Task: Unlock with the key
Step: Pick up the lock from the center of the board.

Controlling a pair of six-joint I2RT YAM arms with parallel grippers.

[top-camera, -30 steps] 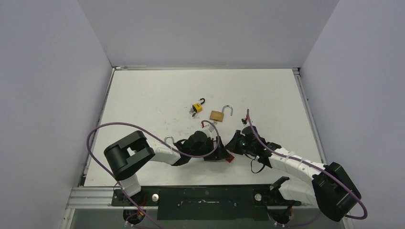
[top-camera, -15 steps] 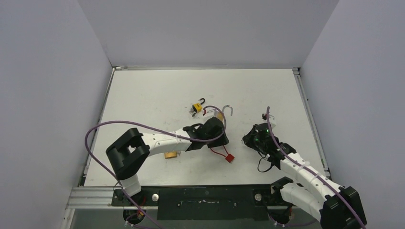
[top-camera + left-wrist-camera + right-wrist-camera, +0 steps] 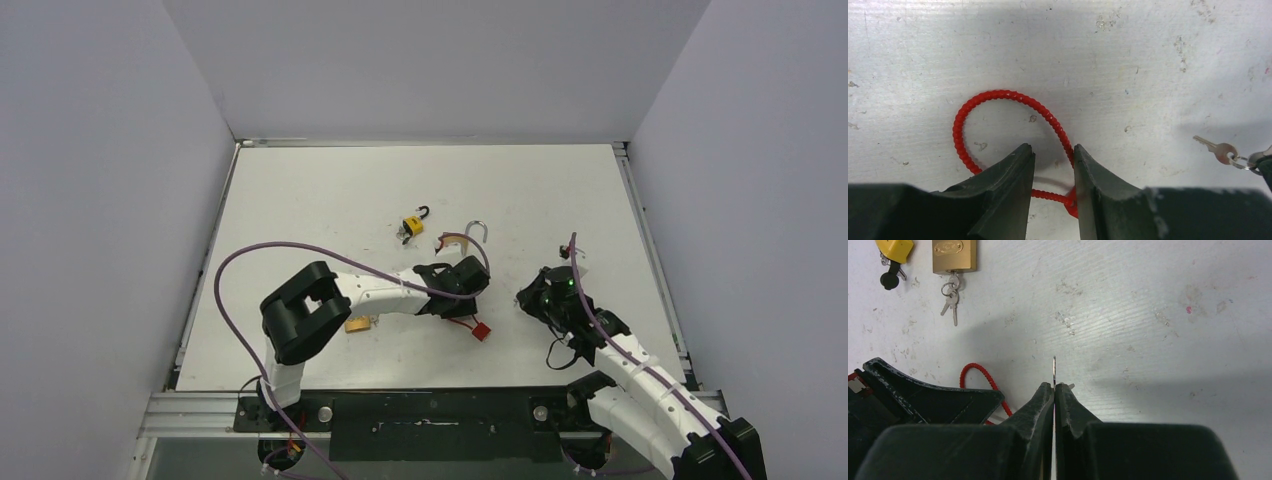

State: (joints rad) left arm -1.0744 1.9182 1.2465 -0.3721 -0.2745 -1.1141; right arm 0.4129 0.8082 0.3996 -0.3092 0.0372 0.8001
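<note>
**Right jaws pinch the key; left jaws narrow over the red cord**

The right gripper (image 3: 1054,386) is closed tight, its fingertips pressed together on the key (image 3: 1053,370). The key's thin blade shows edge-on, sticking straight out past the tips above the table (image 3: 330,190). In the left wrist view the same key appears at the right edge, a ring at its head.

The left gripper (image 3: 1053,150) stands with a narrow gap between its fingers, tips low over the table. The red cord (image 3: 998,93) loops out ahead of them. One strand runs down against the inner edge of the right finger and another crosses the gap further back. The fingers do not press on it.

From above, the two grippers face each other near the middle of the table, a little apart. The red padlock (image 3: 481,331) lies just nearside of the left gripper, on the end of the cord. A brass padlock (image 3: 954,255) with hanging keys (image 3: 950,300) lies farther out, beside a yellow padlock (image 3: 895,247). A second brass padlock (image 3: 358,324) rests beside the left forearm.
</note>
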